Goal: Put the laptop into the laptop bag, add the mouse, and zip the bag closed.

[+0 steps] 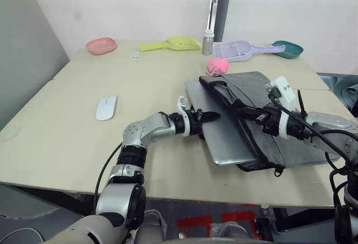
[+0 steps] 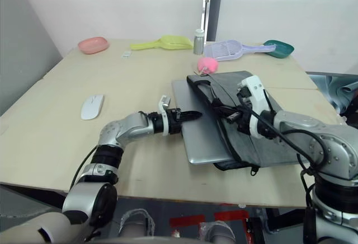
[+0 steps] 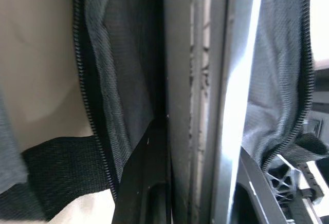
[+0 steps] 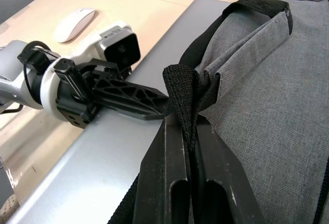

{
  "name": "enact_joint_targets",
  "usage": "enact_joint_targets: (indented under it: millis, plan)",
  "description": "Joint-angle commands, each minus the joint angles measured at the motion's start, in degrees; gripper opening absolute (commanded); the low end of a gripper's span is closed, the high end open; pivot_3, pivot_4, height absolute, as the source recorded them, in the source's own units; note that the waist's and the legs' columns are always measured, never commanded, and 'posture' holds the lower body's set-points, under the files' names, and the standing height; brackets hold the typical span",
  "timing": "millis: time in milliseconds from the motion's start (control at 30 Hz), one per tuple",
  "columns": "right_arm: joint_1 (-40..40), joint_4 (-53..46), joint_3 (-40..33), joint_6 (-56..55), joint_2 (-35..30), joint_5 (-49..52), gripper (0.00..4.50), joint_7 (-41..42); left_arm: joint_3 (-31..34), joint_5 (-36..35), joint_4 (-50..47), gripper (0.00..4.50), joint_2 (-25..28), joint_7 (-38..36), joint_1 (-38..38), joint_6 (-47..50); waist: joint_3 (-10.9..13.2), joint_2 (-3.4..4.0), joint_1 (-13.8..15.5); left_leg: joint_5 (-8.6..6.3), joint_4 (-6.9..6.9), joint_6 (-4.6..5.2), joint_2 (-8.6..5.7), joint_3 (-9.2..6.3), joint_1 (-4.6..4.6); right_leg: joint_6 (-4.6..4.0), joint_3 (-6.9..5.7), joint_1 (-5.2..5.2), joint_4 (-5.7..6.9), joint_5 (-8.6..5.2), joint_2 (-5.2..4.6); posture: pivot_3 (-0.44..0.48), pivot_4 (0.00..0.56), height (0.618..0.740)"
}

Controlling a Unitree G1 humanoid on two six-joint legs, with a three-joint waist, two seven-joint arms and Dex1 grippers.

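Observation:
The silver laptop (image 1: 224,140) is tilted, its left edge held up off the table, its right part inside the open grey laptop bag (image 1: 285,115) and its left part sticking out. My left gripper (image 1: 211,115) is shut on the laptop's left edge; in the left wrist view that edge (image 3: 205,106) runs between the two fingers, with the bag's zipper mouth around it. Pinched in my shut right gripper (image 4: 187,124) is a black strap handle (image 4: 181,88), held up over the bag's opening. The white mouse (image 1: 106,107) rests on the table far to the left, away from both grippers.
A pink plush toy (image 1: 217,65) sits just behind the bag. Along the far edge stand a pink bowl (image 1: 101,46), a yellow scoop (image 1: 173,43), a small bottle (image 1: 207,41), a lavender slotted scoop (image 1: 238,49) and a teal bowl (image 1: 288,48).

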Motion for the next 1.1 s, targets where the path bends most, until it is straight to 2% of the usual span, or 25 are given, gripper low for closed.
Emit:
enact_joint_targets:
  millis: [33,267,867,1100]
  plan:
    - [-0.88,-2.05,-0.53,-1.34,0.20,2.85,0.01,-0.78,1.64,1.13,0.10,0.35,-1.76,-5.57,-3.90,0.02,0.00,0.00,0.00,0.00,0.01,0.00,-0.01,0.00,0.00,0.01,0.01,0.00,0.00,0.00,-0.01,0.000,0.150,0.740]
    - [-1.13,-2.03,-0.23,-1.78,0.01,5.65,0.01,-2.99,2.60,8.01,2.66,0.35,-4.51,-10.23,-5.70,-0.96,0.00,0.00,0.05,0.00,0.00,0.03,-0.07,0.02,-0.01,0.03,0.02,0.00,-0.02,0.02,-0.07,0.000,0.150,0.740]
    - [-0.94,-1.27,0.97,-4.08,-1.97,11.57,0.01,-7.14,6.58,20.41,6.77,0.35,-10.14,-17.86,-8.69,-4.37,-0.01,0.02,0.02,0.00,-0.01,0.06,-0.10,0.04,0.00,0.05,0.05,0.00,-0.03,0.03,-0.10,0.000,0.150,0.740]
    - [-0.98,-0.78,2.11,-5.58,-2.90,13.60,0.01,-8.62,7.19,22.50,8.36,0.35,-11.92,-19.57,-9.99,-3.98,-0.01,0.02,0.05,0.00,0.00,0.06,-0.11,0.04,0.00,0.05,0.05,0.00,-0.03,0.03,-0.10,0.000,0.150,0.740]
